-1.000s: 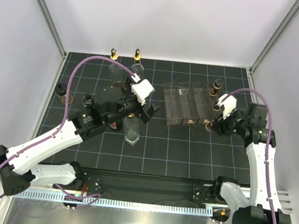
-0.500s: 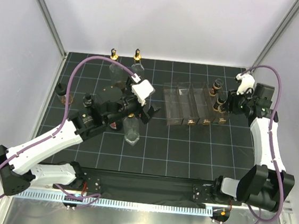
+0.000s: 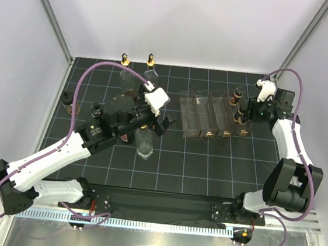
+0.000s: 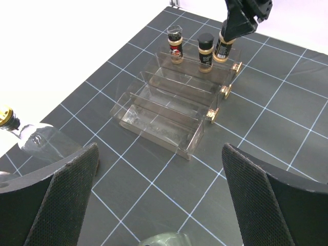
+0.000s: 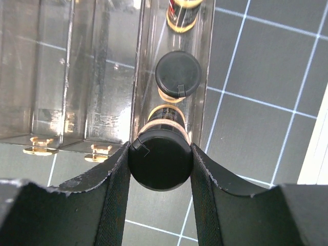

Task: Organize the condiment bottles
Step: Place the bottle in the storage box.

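Black gridded counter (image 3: 205, 174): right claw (image 5: 161, 169) clamps small dark black-capped bottle (image 4: 223, 49) at its cap, left claw (image 4: 164, 205) gapes empty; bottle likely light, stiff, slick, so hold at cap.

White walls (image 3: 192, 26) and metal corner posts (image 3: 49, 12) enclose a black gridded table (image 3: 205, 174)

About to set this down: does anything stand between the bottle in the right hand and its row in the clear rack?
Nothing visible blocks it. The right hand holds the small black-capped bottle at one end of a row in the clear plastic rack; the neighbouring black-capped bottle stands apart, further along.
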You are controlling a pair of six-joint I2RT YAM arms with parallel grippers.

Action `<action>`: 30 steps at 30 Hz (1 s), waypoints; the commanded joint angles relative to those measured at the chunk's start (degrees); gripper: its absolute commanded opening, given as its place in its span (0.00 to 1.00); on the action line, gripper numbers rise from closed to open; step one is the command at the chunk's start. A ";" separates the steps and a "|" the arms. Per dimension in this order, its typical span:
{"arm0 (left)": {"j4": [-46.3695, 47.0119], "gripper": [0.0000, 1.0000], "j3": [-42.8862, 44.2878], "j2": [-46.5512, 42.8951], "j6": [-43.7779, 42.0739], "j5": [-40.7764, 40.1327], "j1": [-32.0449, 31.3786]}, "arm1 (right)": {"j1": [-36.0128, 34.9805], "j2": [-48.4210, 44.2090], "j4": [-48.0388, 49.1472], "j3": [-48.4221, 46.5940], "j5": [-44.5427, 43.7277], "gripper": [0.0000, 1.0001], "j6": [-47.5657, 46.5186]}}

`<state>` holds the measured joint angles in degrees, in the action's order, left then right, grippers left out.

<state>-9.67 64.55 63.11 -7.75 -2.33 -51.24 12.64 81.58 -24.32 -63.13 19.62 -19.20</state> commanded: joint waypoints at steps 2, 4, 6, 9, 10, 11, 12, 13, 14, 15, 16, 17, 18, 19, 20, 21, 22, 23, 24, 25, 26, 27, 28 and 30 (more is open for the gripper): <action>2.03 1.00 -0.31 -1.32 0.37 0.92 0.09 | 0.28 1.64 3.57 -1.91 -0.11 0.04 0.30; 2.03 1.00 -0.31 -1.24 0.54 0.92 0.09 | 0.19 2.44 4.01 -1.91 -0.10 0.04 0.04; 2.11 1.00 -0.31 -1.15 0.45 1.01 0.00 | 0.19 4.02 4.10 -2.26 -0.02 0.05 -0.05; 2.03 1.00 -0.31 -1.06 0.37 0.92 0.00 | 0.19 5.69 4.28 -2.26 -0.10 0.11 -0.48; 2.11 1.00 -0.31 -1.06 0.45 0.92 0.00 | 0.19 6.65 4.36 -2.26 -0.02 0.14 -0.66; 2.11 1.00 -0.22 -0.97 0.45 0.92 -0.08 | 0.19 7.18 4.36 -2.26 -0.02 0.15 -1.10; 2.11 1.00 -0.31 -0.97 0.45 0.92 0.00 | 0.19 7.62 4.45 -2.17 -0.10 0.17 -1.28; 2.11 1.00 -0.31 -1.06 0.54 0.92 0.00 | 0.10 8.32 4.63 -1.91 -0.45 0.19 -1.45; 2.03 1.00 -0.31 -1.06 0.37 0.92 0.00 | 0.19 8.77 4.80 -1.82 -0.63 0.21 -1.71; 2.03 1.00 -0.31 -0.89 0.54 1.10 -0.08 | 0.19 8.94 4.98 -1.73 -0.81 0.26 -1.89; 2.03 1.00 -0.22 -0.89 0.54 1.10 0.00 | 0.19 9.12 4.98 -1.47 -0.98 0.28 -1.98; 2.11 1.00 -0.31 -0.89 0.54 1.10 0.00 | 0.19 9.21 5.07 -1.38 -1.07 0.32 -2.24; 2.03 1.00 -0.31 -0.80 0.54 1.10 -0.08 | 0.19 9.38 5.07 -1.29 -1.16 0.40 -2.42; 2.11 1.00 -0.31 -0.80 0.54 1.18 -0.17 | 0.19 9.30 4.89 -1.12 -1.16 0.42 -2.51; 2.11 1.00 -0.39 -0.80 0.54 1.19 -0.09 | 0.19 9.30 4.81 -1.20 -1.33 0.45 -2.59; 2.11 1.00 -0.39 -0.80 0.54 1.36 -0.08 | 0.19 9.21 4.63 -1.12 -1.34 0.53 -2.68; 2.11 1.00 -0.39 -0.80 0.45 1.45 -0.17 | 0.19 9.04 4.63 -1.03 -1.42 0.56 -2.77; 2.11 1.00 -0.39 -0.88 0.45 1.36 -0.17 | 0.19 8.43 4.28 -1.11 -1.42 0.64 -2.86; 2.11 1.00 -0.39 -0.80 0.45 1.36 -0.35 | 0.19 7.90 4.19 -1.03 -1.51 0.69 -2.95; 2.11 1.00 -0.39 -0.88 0.54 1.45 -0.35 | 0.19 7.37 4.10 -0.77 -1.51 0.72 -3.03; 2.11 1.00 -0.39 -0.80 0.54 1.54 -0.44 | 0.19 6.32 4.01 -0.68 -1.60 0.73 -3.03; 2.11 1.00 -0.39 -0.88 0.54 1.54 -0.44 | 0.19 5.61 3.93 -0.50 -1.69 0.76 -3.12; 2.11 1.00 -0.31 -0.80 0.54 1.62 -0.52 | 0.19 5.00 3.66 -0.41 -1.69 0.76 -3.21; 2.11 1.00 -0.31 -0.97 0.54 1.71 -0.61 | 0.19 3.07 2.52 -0.41 -1.77 0.77 -3.30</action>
<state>-9.65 64.31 63.11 -7.73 -1.65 -51.51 12.67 89.73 -22.17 -63.09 18.31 -21.93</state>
